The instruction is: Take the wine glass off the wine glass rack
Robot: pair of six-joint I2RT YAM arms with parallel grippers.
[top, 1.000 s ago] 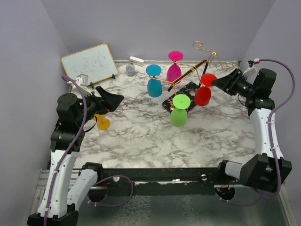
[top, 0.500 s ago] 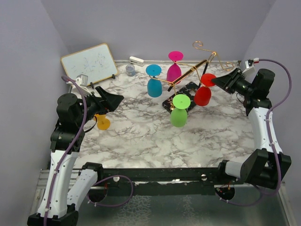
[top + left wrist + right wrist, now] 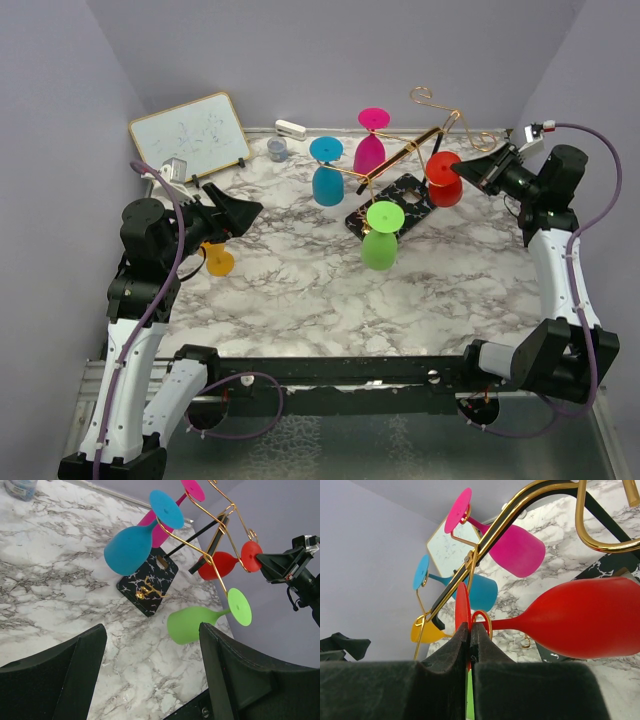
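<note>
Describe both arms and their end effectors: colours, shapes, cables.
The left arm and the right arm both have white link shells and bulky black joint housings. A purple cable loops along each. The left end effector and the right end effector have matte black, wedge-shaped fingers.

The right fingers (image 3: 445,655) hide the lower part of the foot of the red wine glass (image 3: 585,617).

left arm (image 3: 125,375): white links, black joints
right arm (image 3: 556,270): same white/black
cables (image 3: 179,235): purple, one per arm
left gripper (image 3: 252,211): black wedge
</note>
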